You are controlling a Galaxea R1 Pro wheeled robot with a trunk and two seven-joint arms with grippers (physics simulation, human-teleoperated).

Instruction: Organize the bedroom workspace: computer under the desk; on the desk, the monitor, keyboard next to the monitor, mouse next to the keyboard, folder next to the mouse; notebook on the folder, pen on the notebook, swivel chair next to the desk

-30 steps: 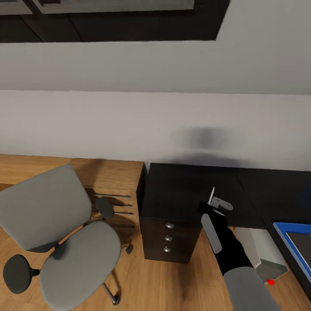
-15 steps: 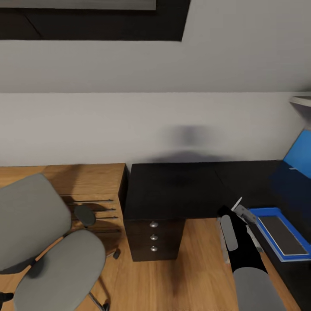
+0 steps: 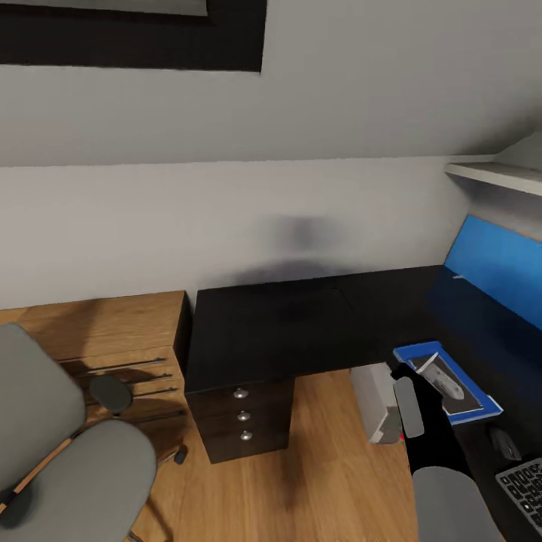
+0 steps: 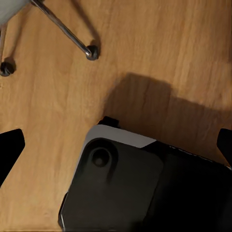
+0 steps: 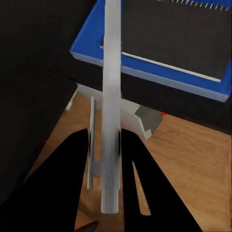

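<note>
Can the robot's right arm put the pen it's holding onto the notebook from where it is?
Probably yes. The right gripper holds the pen just above the notebook on the blue folder, and nothing sits between them.

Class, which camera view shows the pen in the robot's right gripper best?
The right wrist view: the pen runs lengthwise between the right gripper's fingers, above the blue folder with the notebook on it. The head view shows it small and slanted over that folder. The left wrist view looks at the floor.

My right arm raised forward, right gripper [image 3: 440, 374] clamped on pen [image 5: 110, 111] (fingers pinching shaft); left gripper [image 4: 116, 145] fingers spread wide.
</note>
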